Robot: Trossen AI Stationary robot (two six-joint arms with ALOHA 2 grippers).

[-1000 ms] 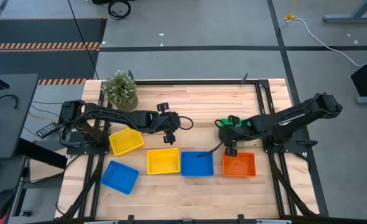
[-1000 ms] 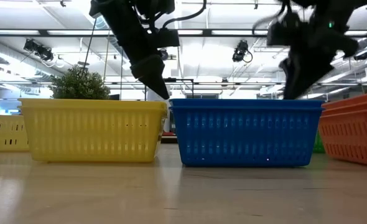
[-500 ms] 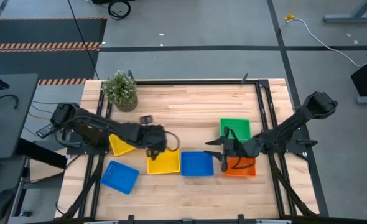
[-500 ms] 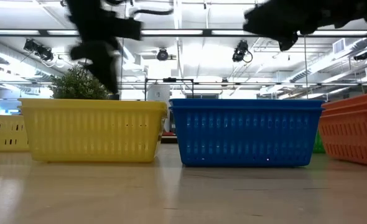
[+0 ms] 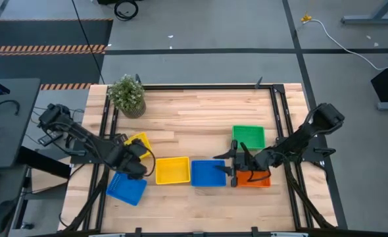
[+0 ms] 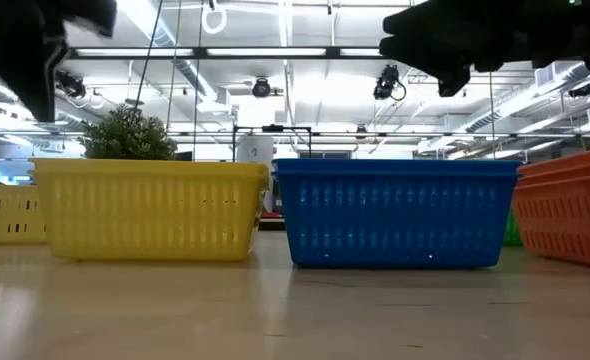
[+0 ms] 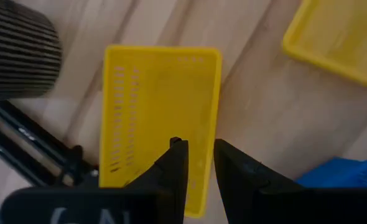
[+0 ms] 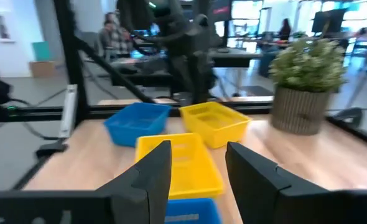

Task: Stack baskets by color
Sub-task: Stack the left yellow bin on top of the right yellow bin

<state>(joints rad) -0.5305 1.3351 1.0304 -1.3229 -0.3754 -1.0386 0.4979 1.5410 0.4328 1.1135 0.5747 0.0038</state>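
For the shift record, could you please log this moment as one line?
left gripper: over yellow basket, empty | right gripper: open, above blue basket | green basket: apart

The far half of the table holds a green basket on the right and the potted plant at its far left corner. Toward the near edge, a yellow basket, blue basket and orange basket stand side by side, nearly touching.

A small leafy green potted plant in a ribbed grey pot stands at the pale wooden table's far left corner.
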